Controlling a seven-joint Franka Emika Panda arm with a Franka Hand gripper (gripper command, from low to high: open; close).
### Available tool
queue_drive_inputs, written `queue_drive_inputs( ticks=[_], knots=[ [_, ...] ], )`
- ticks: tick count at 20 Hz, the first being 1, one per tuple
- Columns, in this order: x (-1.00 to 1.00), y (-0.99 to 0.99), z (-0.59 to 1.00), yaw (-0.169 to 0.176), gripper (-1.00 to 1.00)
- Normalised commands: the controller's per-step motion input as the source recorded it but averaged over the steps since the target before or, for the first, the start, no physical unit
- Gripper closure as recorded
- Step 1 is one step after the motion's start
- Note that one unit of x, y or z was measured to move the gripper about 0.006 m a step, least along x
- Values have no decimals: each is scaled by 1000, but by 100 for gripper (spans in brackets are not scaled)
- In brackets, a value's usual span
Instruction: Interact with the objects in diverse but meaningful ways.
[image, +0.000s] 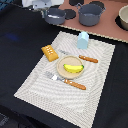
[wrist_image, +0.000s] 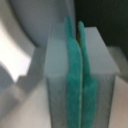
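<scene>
Banana (image: 73, 68), yellow, lies on a small round tan plate (image: 62, 68) at the middle of the woven beige placemat (image: 35, 87). I note the orange ridged bread block (image: 49, 52) near the plate, toward the exterior view's left. The pale blue cup (image: 83, 39) stands at the mat's far edge. A fork (image: 65, 81) with an orange handle lies just on the near side of the plate; a knife (image: 84, 58) with an orange handle lies just beyond it.

Past the mat I see a small grey pot (image: 55, 16) with the arm's white end directly over it, and a larger grey pot (image: 90, 14) well to the exterior view's right.

Gripper (wrist_image: 76, 70): in the wrist view I read the two teal pads (wrist_image: 71, 75) pressed together, only a thin seam between them, the small grey pot's edge pinched. A grey curved wall, blurred, sits beside them.
</scene>
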Motion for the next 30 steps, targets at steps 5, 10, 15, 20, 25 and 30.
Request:
queue_drive_inputs(
  ticks=[5,10,15,20,25,30],
  knots=[
    [-384,-796,62,-2,100],
    [-459,-578,-125,18,100],
    [-509,-213,-449,95,100],
    [-419,-1,-502,133,100],
    [-227,0,-465,138,100],
    [48,-91,-284,79,100]
  ],
)
